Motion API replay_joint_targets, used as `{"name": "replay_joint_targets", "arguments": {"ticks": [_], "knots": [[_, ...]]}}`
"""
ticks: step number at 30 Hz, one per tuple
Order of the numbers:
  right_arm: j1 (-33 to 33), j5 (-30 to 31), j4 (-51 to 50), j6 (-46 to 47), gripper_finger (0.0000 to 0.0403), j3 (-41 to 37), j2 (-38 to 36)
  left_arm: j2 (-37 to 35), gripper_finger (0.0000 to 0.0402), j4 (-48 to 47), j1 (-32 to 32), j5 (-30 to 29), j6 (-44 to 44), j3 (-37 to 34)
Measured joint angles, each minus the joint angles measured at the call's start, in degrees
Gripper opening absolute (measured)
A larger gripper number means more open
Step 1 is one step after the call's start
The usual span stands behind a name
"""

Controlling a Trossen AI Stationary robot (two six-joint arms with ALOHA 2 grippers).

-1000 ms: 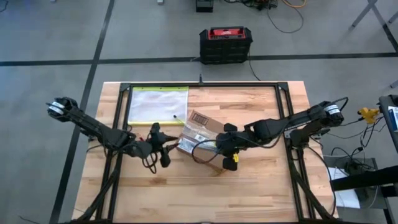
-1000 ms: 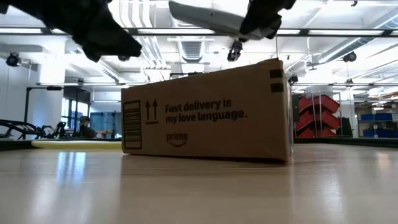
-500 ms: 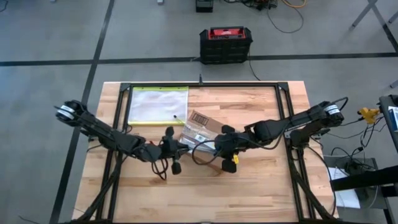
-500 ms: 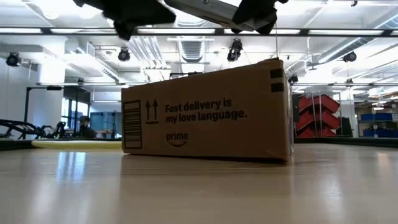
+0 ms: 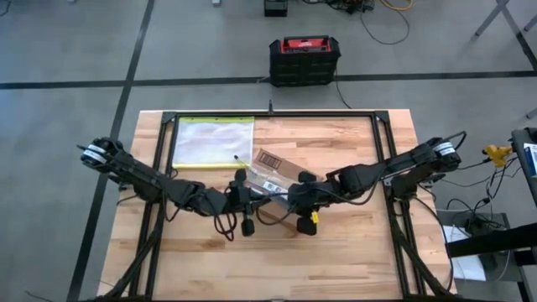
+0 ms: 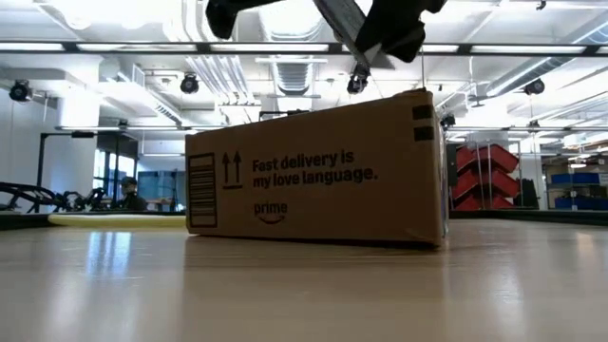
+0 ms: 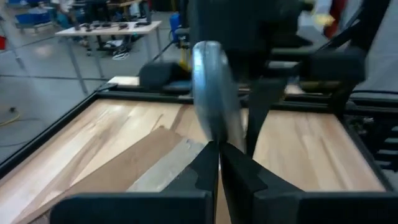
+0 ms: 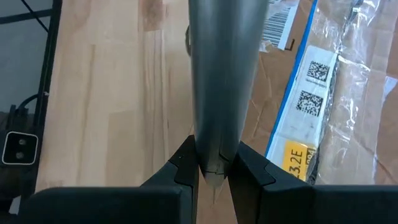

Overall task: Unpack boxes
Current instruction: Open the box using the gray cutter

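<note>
Cardboard box sits mid-frame on the bench, labels up. Right jaws are clamped on a grey blade-like tool above it; left jaws have pinched together on nothing. A bump could twist it loose or gouge the box.

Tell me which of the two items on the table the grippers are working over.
The brown cardboard box: the empty left gripper and the right gripper, clamped on a grey metal bar, meet above it. The clear yellow-edged pouch lies apart, uncovered.
</note>
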Motion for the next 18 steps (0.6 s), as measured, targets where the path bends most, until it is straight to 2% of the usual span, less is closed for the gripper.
{"name": "replay_joint_targets", "arguments": {"ticks": [3, 6, 9, 13, 18], "knots": [[-0.28, 0.09, 0.11, 0.71, 0.0038, -0.02, 0.99, 0.07, 0.0002, 1.94, 0.82, 2.86, 0.75, 0.61], [-0.39, 0.34, -0.13, 0.75, 0.0036, -0.02, 1.14, 0.07, 0.0002, -1.57, 1.11, 2.87, 0.67, 0.69], [-0.30, 1.26, -3.70, 2.21, 0.0036, -0.02, -1.05, -1.69, 0.0002, -12.39, 1.04, 0.68, -1.89, 0.46], [-0.13, 4.81, -12.43, 5.56, 0.0036, -0.02, -6.51, -7.40, 0.0002, -26.13, -0.59, -5.85, -8.30, 0.29], [-1.03, 11.79, -29.07, 10.75, 0.0036, -0.02, -12.26, -12.81, 0.0002, -43.16, -1.98, -9.83, -22.75, -4.10]]}}
